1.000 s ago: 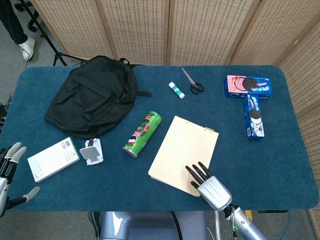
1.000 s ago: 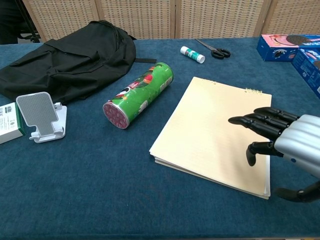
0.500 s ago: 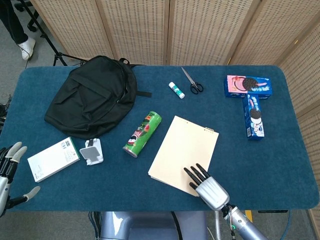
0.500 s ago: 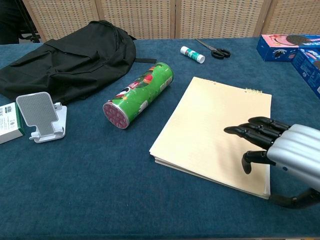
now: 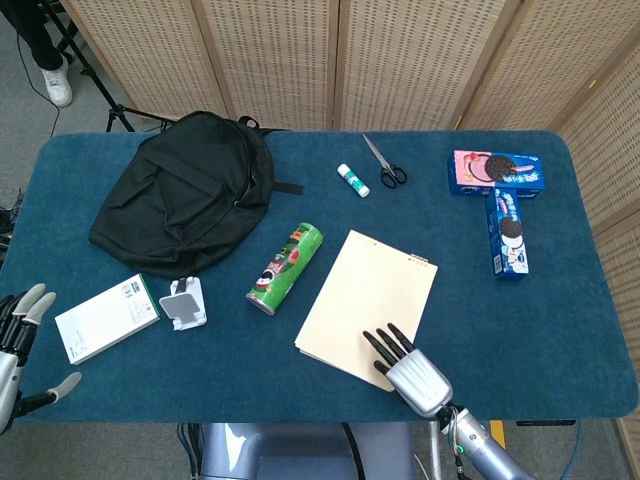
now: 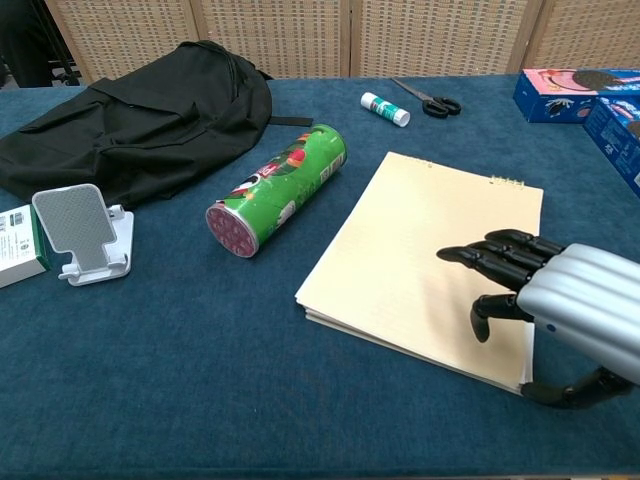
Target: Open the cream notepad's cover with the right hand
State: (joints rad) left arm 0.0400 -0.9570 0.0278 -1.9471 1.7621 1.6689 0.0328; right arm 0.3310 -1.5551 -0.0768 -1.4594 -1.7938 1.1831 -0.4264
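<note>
Over notepad (image 6: 420, 260), robot hand (image 6: 560, 300) (outstretched)

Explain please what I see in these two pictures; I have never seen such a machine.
This is a robot with two arms and human-like hands, steered by a person. One picture looks down from its head, the other forward from its chest. On the blue table lie a black backpack, a green can, a cream notepad, scissors, a glue stick, cookie boxes, a phone stand and a white box. The right hand reaches over the notepad's near corner with nothing visibly in its grasp; the cover is still closed. The left hand waits open at the table's edge.
</note>
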